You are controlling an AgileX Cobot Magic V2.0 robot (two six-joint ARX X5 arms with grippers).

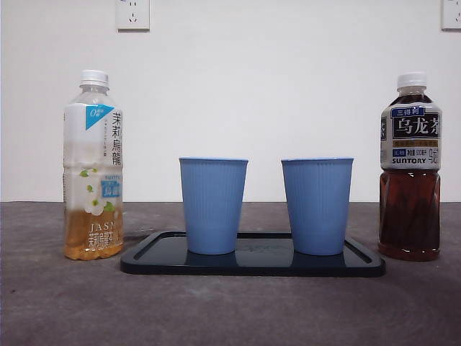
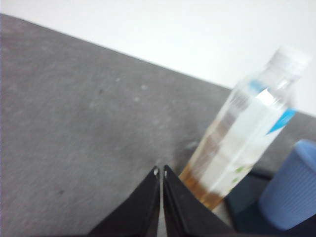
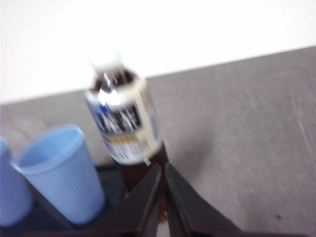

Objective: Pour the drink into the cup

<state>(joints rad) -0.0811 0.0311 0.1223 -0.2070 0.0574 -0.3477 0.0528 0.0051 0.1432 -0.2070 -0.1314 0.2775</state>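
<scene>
Grey table [image 1: 57,303]; both wrist views blur; left end effector [image 2: 160,171] and right end effector [image 3: 163,168] closed, empty.

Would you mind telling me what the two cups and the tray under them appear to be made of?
Both blue cups look like matte plastic, perhaps coated paper: fine vertical ribs, no shine. The black tray looks like glossy plastic or lacquer: it mirrors the cups' bases.
</scene>
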